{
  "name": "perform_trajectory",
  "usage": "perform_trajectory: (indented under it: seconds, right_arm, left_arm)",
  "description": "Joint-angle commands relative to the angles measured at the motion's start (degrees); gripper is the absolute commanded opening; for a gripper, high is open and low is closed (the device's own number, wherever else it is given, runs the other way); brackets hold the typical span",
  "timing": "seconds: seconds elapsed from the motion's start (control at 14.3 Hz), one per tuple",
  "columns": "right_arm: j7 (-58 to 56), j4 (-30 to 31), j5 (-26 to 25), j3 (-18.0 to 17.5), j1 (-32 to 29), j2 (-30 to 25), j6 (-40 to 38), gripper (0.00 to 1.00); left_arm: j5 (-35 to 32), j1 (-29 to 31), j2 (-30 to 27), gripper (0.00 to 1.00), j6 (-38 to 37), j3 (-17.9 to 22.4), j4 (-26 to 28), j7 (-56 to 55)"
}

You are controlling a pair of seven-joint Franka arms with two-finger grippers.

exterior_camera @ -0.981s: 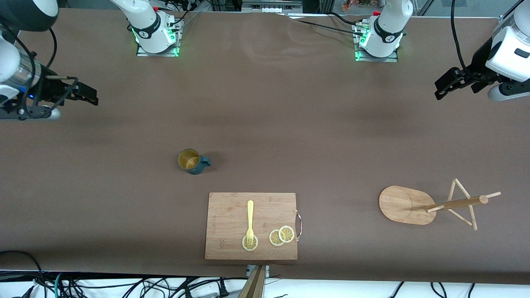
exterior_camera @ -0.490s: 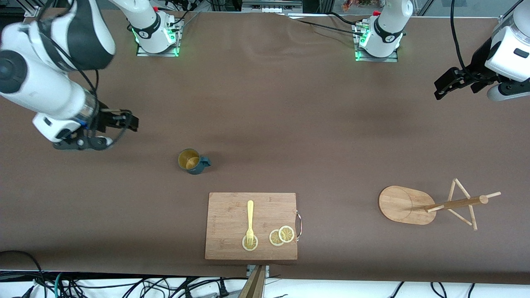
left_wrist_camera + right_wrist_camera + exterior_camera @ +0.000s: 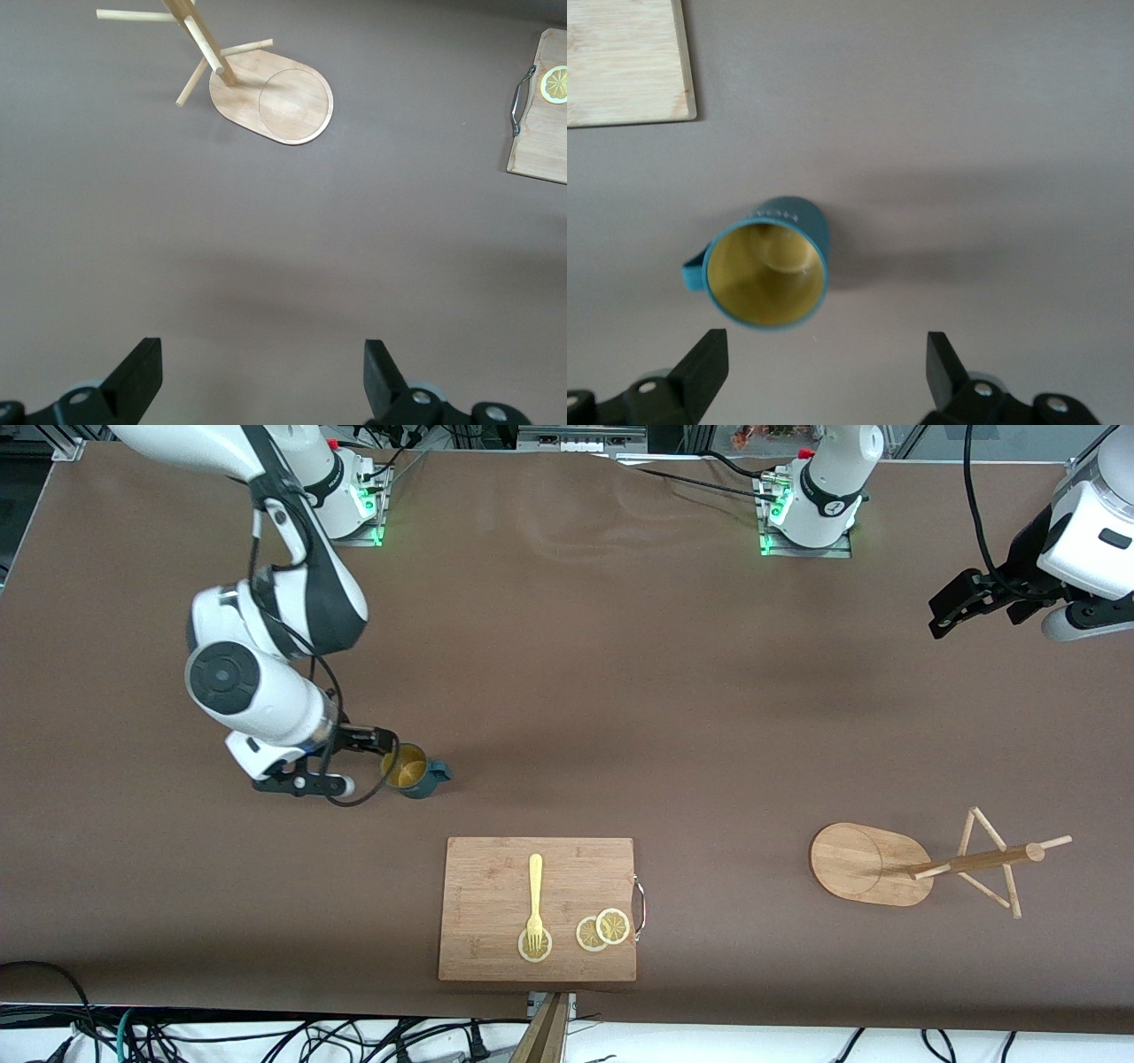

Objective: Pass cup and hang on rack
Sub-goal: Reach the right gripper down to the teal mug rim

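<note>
The dark teal cup (image 3: 409, 771) stands upright on the brown table, its tan inside showing and its handle pointing toward the left arm's end. In the right wrist view the cup (image 3: 769, 270) lies just ahead of my open right gripper (image 3: 826, 367), not between the fingers. In the front view my right gripper (image 3: 381, 744) is over the table right beside the cup's rim, empty. The bamboo rack (image 3: 859, 864) stands toward the left arm's end and shows in the left wrist view (image 3: 275, 97). My left gripper (image 3: 941, 618) waits open (image 3: 263, 376) and empty.
A rectangular cutting board (image 3: 538, 909) lies nearer the front camera than the cup, with a yellow fork (image 3: 534, 899) and lemon slices (image 3: 602, 930) on it. Its corner shows in the right wrist view (image 3: 625, 57). Cables run along the table's front edge.
My right arm has swung in from the right arm's end of the table and brought its open gripper up beside the cup. The cup, rack and left arm have not moved.
</note>
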State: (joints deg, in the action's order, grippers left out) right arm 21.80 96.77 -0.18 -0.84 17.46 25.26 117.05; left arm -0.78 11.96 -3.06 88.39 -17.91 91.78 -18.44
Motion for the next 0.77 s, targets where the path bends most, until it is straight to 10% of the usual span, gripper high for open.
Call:
perform_trajectory:
  seconds: [0.0,0.21,0.56,0.7]
  right_arm:
    - [2.1,3.1,0.6,0.4,0.2,1.1,6.1,0.95]
    - [4.7,6.5,0.5,0.4,0.6,2.0,10.8,0.79]
    - [4.7,7.8,0.4,0.5,2.3,4.1,14.0,0.05]
    - [4.7,7.5,0.3,0.5,2.4,4.0,13.9,0.0]
  left_arm:
    - [1.2,0.5,0.0,1.0,0.0,-0.2,-0.5,1.3]
    - [1.2,0.5,-0.1,1.0,0.1,-0.2,-0.5,1.2]
    - [1.2,0.5,0.0,1.0,0.1,-0.2,-0.5,1.2]
    - [1.2,0.5,0.0,1.0,0.1,-0.2,-0.5,1.2]
